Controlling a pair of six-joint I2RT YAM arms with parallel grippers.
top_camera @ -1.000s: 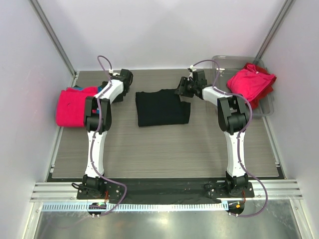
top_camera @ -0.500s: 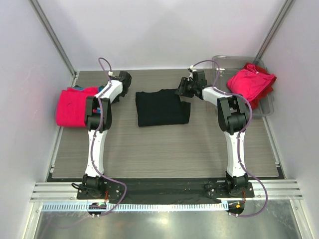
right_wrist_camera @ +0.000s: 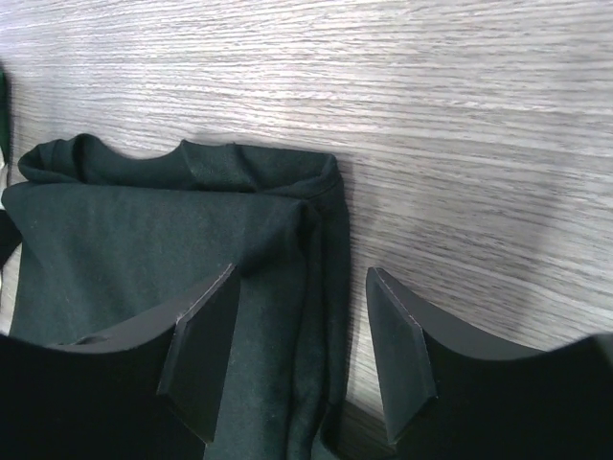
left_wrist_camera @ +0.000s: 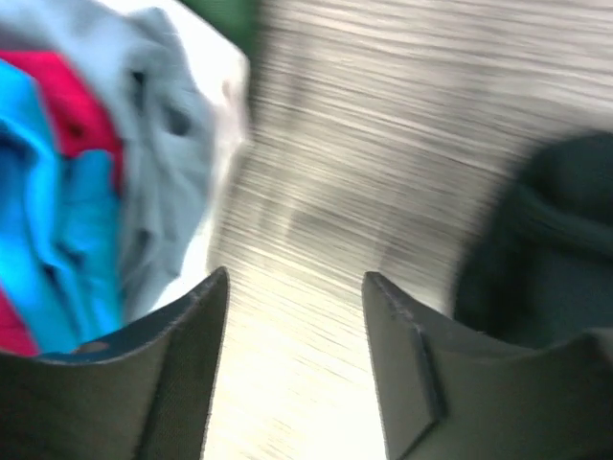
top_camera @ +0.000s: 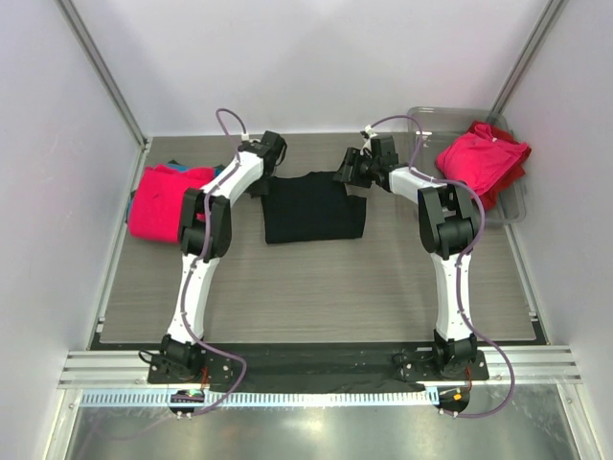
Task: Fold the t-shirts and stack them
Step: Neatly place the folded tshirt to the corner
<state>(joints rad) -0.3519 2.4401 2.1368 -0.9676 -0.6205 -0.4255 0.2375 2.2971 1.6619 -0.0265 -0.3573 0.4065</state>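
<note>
Folded black cloth t-shirt [top_camera: 314, 206] lies mid-way across the grey wood-grain table [top_camera: 316, 287] — left gripper [left_wrist_camera: 295, 278] fingers apart over bare wood by its left edge, right gripper [right_wrist_camera: 299, 273] fingers apart over its far-right corner.

Two arms, same build.

- Left arm [top_camera: 189, 292], right arm [top_camera: 450, 287]: long white shells on the links, black housings at elbow and wrist joints.
- Bases [top_camera: 174, 353]: black, squat and blocky.
- Cables [top_camera: 226, 111]: thin and lilac, one per arm. Each arcs in a loop above the wrist, runs along the links and curls out again beside the base.
- Left gripper [left_wrist_camera: 297, 278]: view blurred. Fingers [left_wrist_camera: 182, 374] dark grey, flat plates, inner faces slanting up to a blunt tip.
- Right gripper [right_wrist_camera: 302, 273]: view sharp. Fingers [right_wrist_camera: 206, 364] matte black, wedge-shaped, edges bevelled, surfaces plain with no visible markings or screws.
</note>
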